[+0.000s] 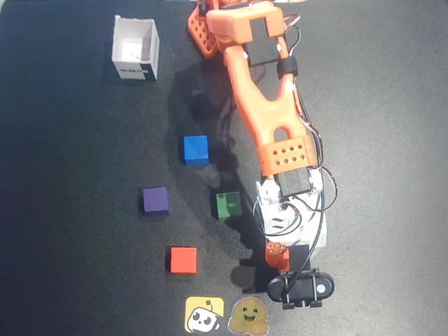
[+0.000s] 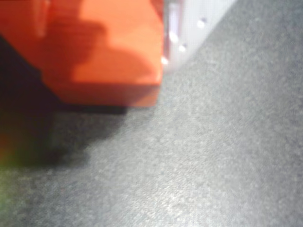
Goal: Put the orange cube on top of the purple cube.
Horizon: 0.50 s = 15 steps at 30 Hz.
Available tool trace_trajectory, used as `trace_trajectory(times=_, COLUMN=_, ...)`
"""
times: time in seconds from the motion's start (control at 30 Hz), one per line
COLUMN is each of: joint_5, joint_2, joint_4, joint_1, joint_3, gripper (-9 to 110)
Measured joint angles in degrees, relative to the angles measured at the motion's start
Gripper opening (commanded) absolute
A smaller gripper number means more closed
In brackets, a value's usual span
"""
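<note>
Overhead view: the gripper (image 1: 278,260) reaches down at the orange cube (image 1: 276,255), barely visible beneath the wrist, well right of the purple cube (image 1: 155,201); the green cube (image 1: 227,205) lies between, so carrying high seems wise. Wrist view: the orange cube (image 2: 102,52) fills the frame against a pale finger; whether it is pinched cannot be told

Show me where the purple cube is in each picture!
Overhead view: the purple cube sits left of the middle, to the left of the green cube and lower left of the blue cube.
Wrist view: the purple cube is not in it.
Shared landmark: the dark table shows in both, as bare ground in the overhead view and close up and blurry in the wrist view.
</note>
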Motion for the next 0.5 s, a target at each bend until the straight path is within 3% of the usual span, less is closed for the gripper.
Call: trace_trajectory(times=0.5, joint_5=-0.35, joint_2=3.16, joint_4=7.21, joint_1=2.2, joint_3=0.0, gripper=5)
